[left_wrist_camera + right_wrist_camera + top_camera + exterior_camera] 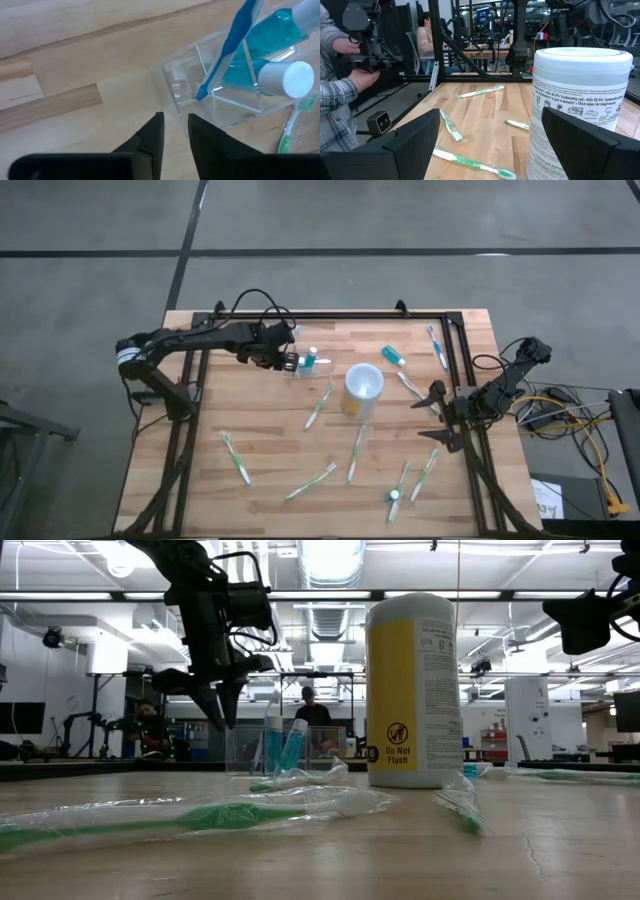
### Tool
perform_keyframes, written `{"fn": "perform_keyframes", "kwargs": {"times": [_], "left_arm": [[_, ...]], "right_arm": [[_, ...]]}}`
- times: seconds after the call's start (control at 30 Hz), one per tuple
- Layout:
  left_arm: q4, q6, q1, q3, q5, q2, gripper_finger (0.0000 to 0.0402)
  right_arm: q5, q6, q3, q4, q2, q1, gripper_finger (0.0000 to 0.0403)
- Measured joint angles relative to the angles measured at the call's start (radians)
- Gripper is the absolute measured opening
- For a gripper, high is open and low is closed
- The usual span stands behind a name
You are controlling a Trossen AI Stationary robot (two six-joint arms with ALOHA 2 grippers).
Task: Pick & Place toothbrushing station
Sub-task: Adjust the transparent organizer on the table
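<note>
The toothbrushing station (305, 364) (186, 59) is a clear plastic holder with compartments. It stands on its base on the wood at the far left. A blue toothbrush (231, 44) and two teal tubes with white caps (286, 79) lean inside it. My left gripper (288, 362) (175, 120) slants down at the station's left end, and only a narrow gap separates its fingers. In the low view its fingertips (222, 720) are level with the station's rim (250, 730). My right gripper (437, 418) (491, 112) waits open and level at the table's right edge. My left gripper comes from above, slanting down. Its two fingers stand on either side of the station's clear end wall near a corner (176, 112). A narrow gap remains between them, and I cannot tell whether they touch the wall. The station stands on the table.
A white wipes canister with a yellow label (362, 388) (412, 690) stands mid-table, right of the station. Wrapped green toothbrushes (237, 460) (357, 452) lie scattered over the near half. A teal tube (393, 355) and a blue brush (437, 345) lie at the far right. A person (335, 75) stands beyond the table.
</note>
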Motion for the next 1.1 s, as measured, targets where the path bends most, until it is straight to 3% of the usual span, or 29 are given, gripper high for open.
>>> {"fn": "perform_keyframes", "kwargs": {"times": [0.73, 1.1], "left_arm": [[-0.086, 0.024, 0.000, 0.000, 0.028, 0.000, 0.0080], [-0.131, 0.024, 0.002, 0.000, 0.028, -0.005, 0.0035]], "right_arm": [[0.000, 0.000, 0.000, 0.000, 0.000, 0.000, 0.0346], [0.000, 0.000, 0.000, 0.000, 0.000, 0.000, 0.0349]]}}
